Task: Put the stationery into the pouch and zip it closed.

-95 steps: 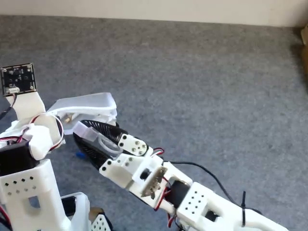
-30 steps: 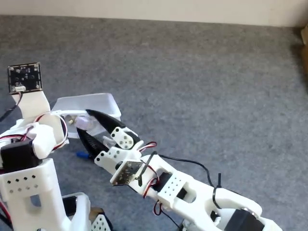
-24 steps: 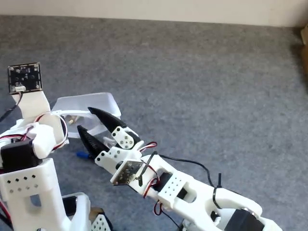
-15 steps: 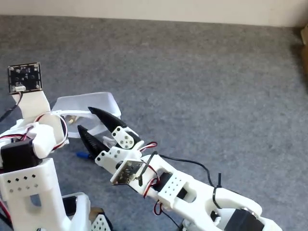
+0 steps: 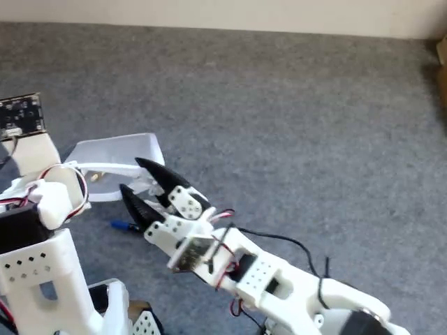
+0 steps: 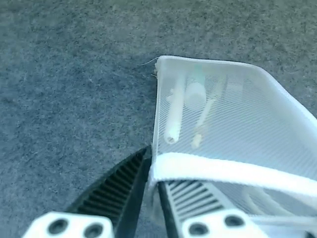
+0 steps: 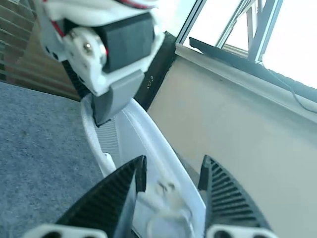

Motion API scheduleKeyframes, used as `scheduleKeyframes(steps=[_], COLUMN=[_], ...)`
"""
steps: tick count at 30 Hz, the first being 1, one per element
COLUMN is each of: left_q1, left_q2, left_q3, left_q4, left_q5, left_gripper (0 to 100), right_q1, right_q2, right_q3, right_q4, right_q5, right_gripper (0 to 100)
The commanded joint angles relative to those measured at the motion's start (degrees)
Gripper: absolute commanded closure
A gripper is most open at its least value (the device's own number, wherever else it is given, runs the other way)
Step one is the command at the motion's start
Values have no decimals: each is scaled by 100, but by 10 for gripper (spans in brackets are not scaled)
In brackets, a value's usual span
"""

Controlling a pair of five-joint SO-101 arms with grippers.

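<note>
Clamping the seemingly soft, light pouch [image 6: 233, 119] by its stiffer zip band [image 6: 237, 171] with left gripper [image 6: 153, 171]; holding right gripper [image 7: 173, 163] jaws wide astride it.

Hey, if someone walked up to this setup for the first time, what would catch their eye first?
The translucent white pouch stands out first. The left gripper pinches it by one edge, and white stationery shows through its mesh side. Next is the right gripper, which is open at the pouch's rim. What looks like a blue pen lies loose on the grey carpeted surface just beside it.
</note>
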Motion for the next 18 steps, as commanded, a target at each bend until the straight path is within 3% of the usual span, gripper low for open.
scheduleKeyframes(steps=[1, 10, 18], left_q1=[-145, -593, -1121], left_q2=[-40, -40, -40], left_q3=[-31, -75, -84], left_q4=[-141, -149, -158], left_q5=[70, 79, 88], left_gripper=[994, 994, 994], right_q1=[57, -752, -945], right_q2=[-1015, -3073, -3248], right_q3=[110, 92, -180], right_q4=[1077, 4602, 5815], right_q5=[18, 9, 9], right_gripper=[836, 836, 836])
